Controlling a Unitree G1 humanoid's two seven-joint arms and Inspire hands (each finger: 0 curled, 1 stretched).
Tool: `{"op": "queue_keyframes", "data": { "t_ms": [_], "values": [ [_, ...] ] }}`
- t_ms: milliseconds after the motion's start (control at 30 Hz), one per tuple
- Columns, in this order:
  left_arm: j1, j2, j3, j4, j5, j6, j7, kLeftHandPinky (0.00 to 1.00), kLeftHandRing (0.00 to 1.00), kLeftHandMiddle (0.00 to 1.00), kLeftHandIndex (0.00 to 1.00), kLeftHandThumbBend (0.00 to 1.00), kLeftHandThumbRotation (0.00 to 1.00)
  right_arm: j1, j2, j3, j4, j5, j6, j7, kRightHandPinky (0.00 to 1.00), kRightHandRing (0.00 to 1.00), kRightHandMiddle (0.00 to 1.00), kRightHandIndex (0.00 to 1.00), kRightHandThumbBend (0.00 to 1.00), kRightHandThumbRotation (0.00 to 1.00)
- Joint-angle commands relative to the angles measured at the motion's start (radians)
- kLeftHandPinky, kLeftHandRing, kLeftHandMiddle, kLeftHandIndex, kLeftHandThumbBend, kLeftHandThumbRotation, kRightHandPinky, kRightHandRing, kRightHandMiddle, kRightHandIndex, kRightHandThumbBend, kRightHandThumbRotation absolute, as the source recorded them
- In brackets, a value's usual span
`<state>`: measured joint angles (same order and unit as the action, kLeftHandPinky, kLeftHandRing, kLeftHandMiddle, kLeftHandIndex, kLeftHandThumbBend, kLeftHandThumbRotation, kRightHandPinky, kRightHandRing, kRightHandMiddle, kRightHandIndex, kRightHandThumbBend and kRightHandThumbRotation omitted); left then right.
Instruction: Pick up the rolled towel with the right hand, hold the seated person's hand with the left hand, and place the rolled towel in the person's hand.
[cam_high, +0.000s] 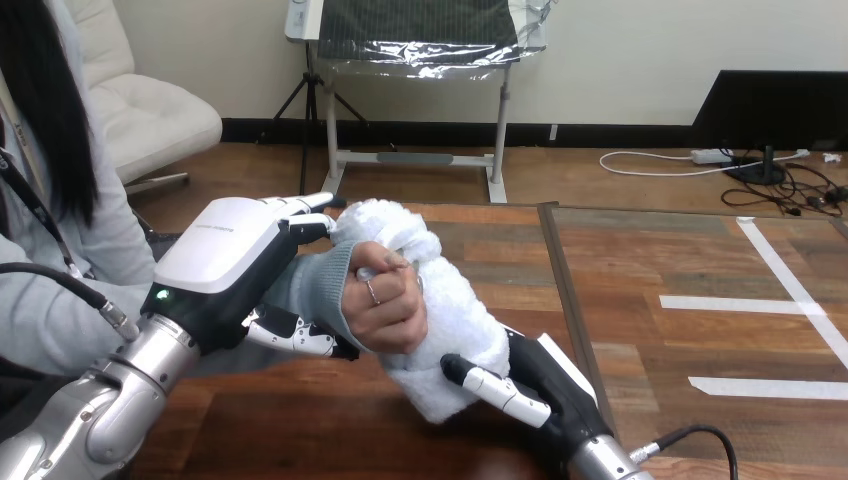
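The white rolled towel (452, 305) stands tilted above the table at the view's middle. The person's hand (388, 302) is curled round its upper half. My left hand (225, 255) is on the person's sleeved wrist from the left, fingers over the top and thumb underneath, held open around it. Lower down, my right hand (548, 385) comes up from the bottom edge and cups the towel's lower end, with its thumb lying across the front of the roll. The fingers of that hand are hidden behind the towel.
The wooden table (650, 300) spreads out to the right, with a dark seam down its middle and white tape strips (760, 302) at the right. The person sits at the left edge.
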<state>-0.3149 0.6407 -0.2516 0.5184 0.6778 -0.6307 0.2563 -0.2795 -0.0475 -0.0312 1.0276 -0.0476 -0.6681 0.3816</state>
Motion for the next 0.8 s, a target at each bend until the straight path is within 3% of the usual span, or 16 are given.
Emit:
{"op": "queue_keyframes", "data": {
  "t_ms": [0,400,767],
  "values": [
    [-0.028,-0.028,0.004,-0.007,0.003,-0.015,0.039,0.88,0.90,0.92,0.94,1.00,0.49,-0.037,-0.040,0.005,-0.020,-0.011,0.010,-0.029,0.67,0.76,0.77,0.86,1.00,0.71],
    [-0.022,-0.033,-0.007,0.005,0.028,-0.011,0.065,0.91,0.95,0.97,0.99,1.00,0.62,-0.033,-0.052,0.026,-0.030,-0.017,0.010,-0.015,0.84,0.91,0.90,0.98,1.00,0.80],
    [-0.015,-0.043,-0.009,0.019,0.029,-0.019,0.067,0.96,0.99,1.00,1.00,1.00,0.67,-0.029,-0.065,0.040,-0.037,-0.017,0.004,0.008,0.91,0.99,0.99,1.00,1.00,0.87]
  ]
}}
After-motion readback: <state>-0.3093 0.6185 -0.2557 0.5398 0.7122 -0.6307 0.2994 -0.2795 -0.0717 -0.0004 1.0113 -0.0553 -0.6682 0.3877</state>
